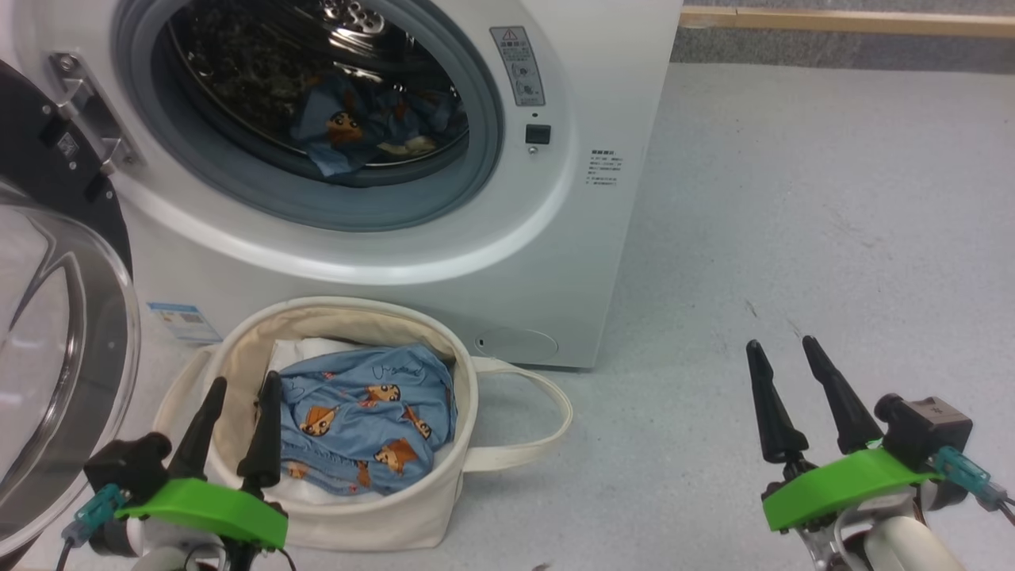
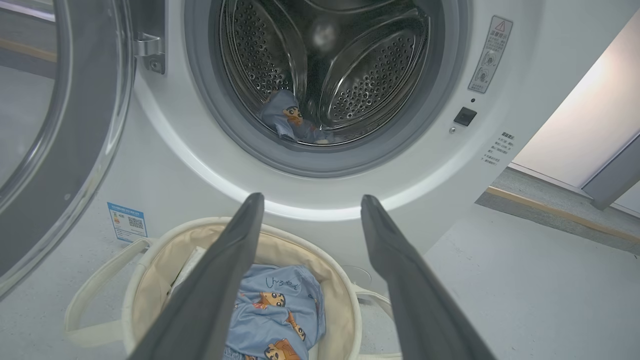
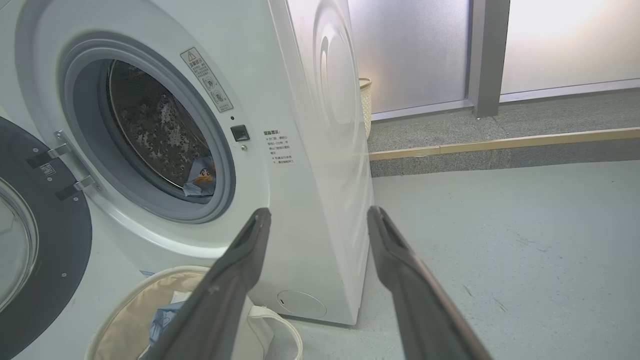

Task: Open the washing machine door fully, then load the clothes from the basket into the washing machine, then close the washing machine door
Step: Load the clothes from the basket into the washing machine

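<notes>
Left gripper [image 1: 245, 381] at basket [image 1: 381, 515] rim, right gripper [image 1: 781, 344] over floor [image 1: 793, 198]; both jaws apart, empty. One piece of clothes [image 1: 365, 412] in basket, another in drum [image 1: 238, 71]; washing machine door [image 1: 47, 317] open. Risk: deep pinch gathers white cloth [image 1: 305, 353] underneath too. Left wrist view shows drum paddles [image 2: 370, 65]; right wrist view, washing machine [image 3: 250, 90] side wall [image 3: 330, 125].

Jaws: two long, tapered dark fingers [image 1: 771, 412] on each arm, seated in a bright green bracket [image 1: 833, 484]. Outboard of the jaws, a dark block [image 1: 924, 428] and, apparently, a teal cable plug [image 1: 963, 473]; beneath, pale forearm [image 1: 900, 547].
</notes>
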